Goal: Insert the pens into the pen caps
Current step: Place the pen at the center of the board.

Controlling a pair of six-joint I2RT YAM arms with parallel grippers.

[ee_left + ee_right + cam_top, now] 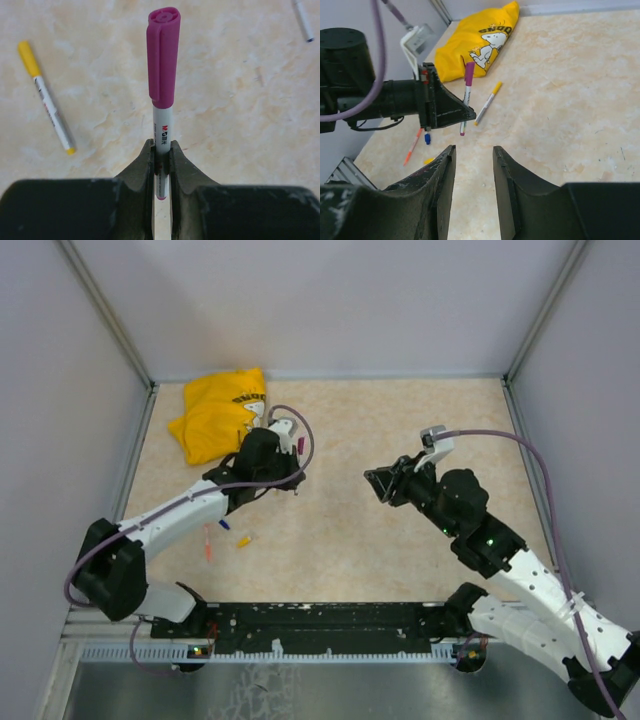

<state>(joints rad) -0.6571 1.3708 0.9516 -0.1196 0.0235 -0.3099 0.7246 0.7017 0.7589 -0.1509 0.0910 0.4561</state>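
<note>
Left claw [161, 150] pinched tight on the white barrel of a pen [163, 125], gripping low on it. Purple cap [163, 55] seated on the pen's upper end. Held pen stands upright in the claw, just beside the near right corner of the yellow cloth [220, 415].

Yellow-capped pen [487, 102] lies flat on the desk [400, 540], near the cloth's near edge.

Orange pen [208, 542], blue cap [224, 524] and yellow cap [243, 540] lie loose, close together, further from the cloth toward the arm bases.

Right claw [472, 155] parted about a third of the way, nothing between its fingers. It sits well right of the cloth, facing the held pen.
</note>
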